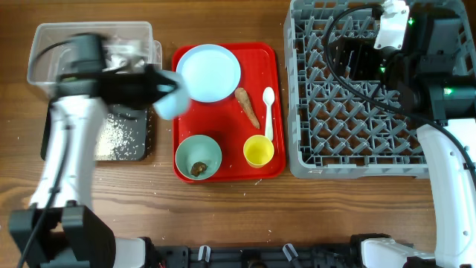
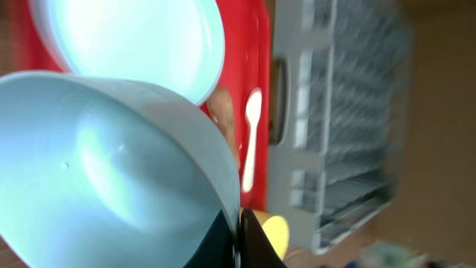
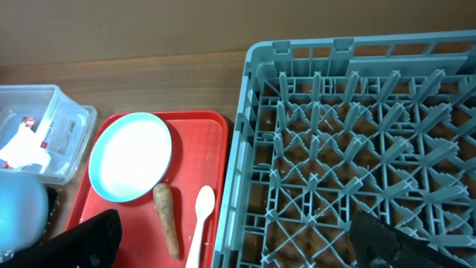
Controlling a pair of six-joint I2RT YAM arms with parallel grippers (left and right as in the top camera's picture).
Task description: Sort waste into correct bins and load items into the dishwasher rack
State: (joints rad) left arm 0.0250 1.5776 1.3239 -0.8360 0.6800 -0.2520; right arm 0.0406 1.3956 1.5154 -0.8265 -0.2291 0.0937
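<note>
While your left gripper (image 1: 154,84) pinches the rim of the small light-blue bowl (image 1: 171,97), the bowl hangs at the fingertips with its mouth turned toward the wrist camera. It looks empty inside and seems lifted over the edge of the red serving tray (image 1: 256,53). The pale blue plate (image 1: 209,71) sits just past the fingertips. Farther out from the hand lie the carrot-like stick (image 1: 247,106), the white plastic spoon (image 1: 268,112) and the yellow cup (image 1: 258,151). The mint-green bowl (image 1: 198,152), with a brown food lump (image 1: 198,169) in it, is off to the hand's side. Behind the wrist, under your forearm, is the black tray (image 1: 143,119) scattered with rice grains (image 1: 119,140). Beside it stands the clear tub (image 1: 44,37) holding crumpled paper (image 1: 128,52). I judge this the step of putting that bowl back on the red tray. Next you need to set it down on the tray and let go. Your right gripper (image 3: 234,223) hovers above the rack, fingers spread wide and holding nothing. I can read no brand or writing; the red marks on the paper are too small to make out.
</note>
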